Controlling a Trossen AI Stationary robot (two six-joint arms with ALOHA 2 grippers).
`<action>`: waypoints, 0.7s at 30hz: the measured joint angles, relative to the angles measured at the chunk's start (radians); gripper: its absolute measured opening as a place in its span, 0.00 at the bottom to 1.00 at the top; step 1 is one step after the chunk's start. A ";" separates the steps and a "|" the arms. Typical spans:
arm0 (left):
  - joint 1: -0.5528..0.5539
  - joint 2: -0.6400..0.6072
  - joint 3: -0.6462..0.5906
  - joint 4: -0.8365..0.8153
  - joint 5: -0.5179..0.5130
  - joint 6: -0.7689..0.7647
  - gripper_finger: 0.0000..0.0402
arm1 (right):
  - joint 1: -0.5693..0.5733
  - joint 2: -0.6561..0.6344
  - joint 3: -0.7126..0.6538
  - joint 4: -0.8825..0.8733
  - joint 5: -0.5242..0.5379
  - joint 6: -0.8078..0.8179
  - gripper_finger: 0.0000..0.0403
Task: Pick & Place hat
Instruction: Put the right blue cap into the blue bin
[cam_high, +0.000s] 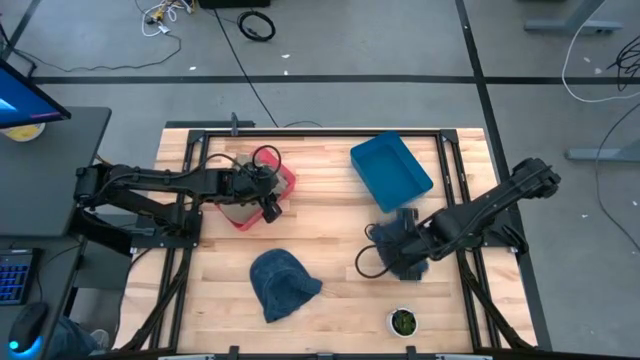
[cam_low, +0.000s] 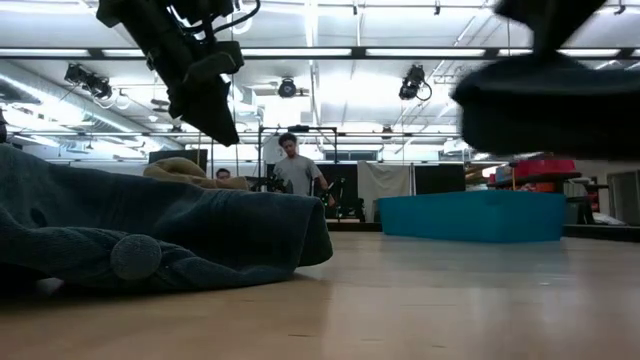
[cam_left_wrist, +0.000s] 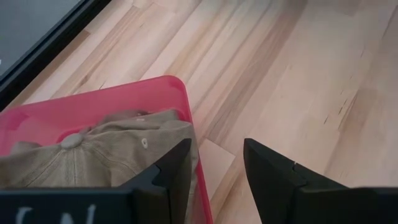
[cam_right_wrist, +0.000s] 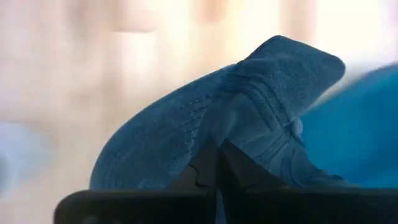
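Observation:
A dark blue cap (cam_right_wrist: 186, 130) is in my right gripper (cam_right_wrist: 217, 163), which is shut on it near the table's right side (cam_high: 398, 252), close to the blue bin (cam_high: 390, 168). A second blue hat, a cloth cap with a small button on top, lies flat on the table's near middle (cam_high: 283, 283). A tan cap (cam_left_wrist: 93, 155) rests inside the red bin (cam_left_wrist: 124, 93). My left gripper (cam_left_wrist: 214, 165) is open above the red bin's corner, one finger over the cap and one over bare wood (cam_high: 268, 205). My right gripper pinches the dark blue cap's cloth (cam_right_wrist: 239, 134) between its two shut fingers. The cap bulges up beyond the fingertips. In the low view it shows as a dark mass (cam_low: 550, 100) lifted clear of the table.
The blue bin (cam_low: 470, 217) stands on the far right of the table. A small green plant pot (cam_high: 403, 321) sits near the near edge. Bare wood lies between the second blue hat and the right gripper. A person (cam_low: 293, 165) stands in the room beyond the table.

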 joint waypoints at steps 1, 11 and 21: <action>0.000 0.000 0.000 0.000 0.000 0.000 0.37 | -0.003 0.000 0.023 -0.040 0.079 -0.070 0.01; 0.000 0.000 0.000 0.000 0.000 0.008 0.37 | -0.210 0.000 0.012 -0.118 0.680 -0.552 0.00; 0.000 0.000 0.000 -0.001 0.000 0.011 0.37 | -0.526 0.000 -0.249 0.411 0.653 -0.993 0.00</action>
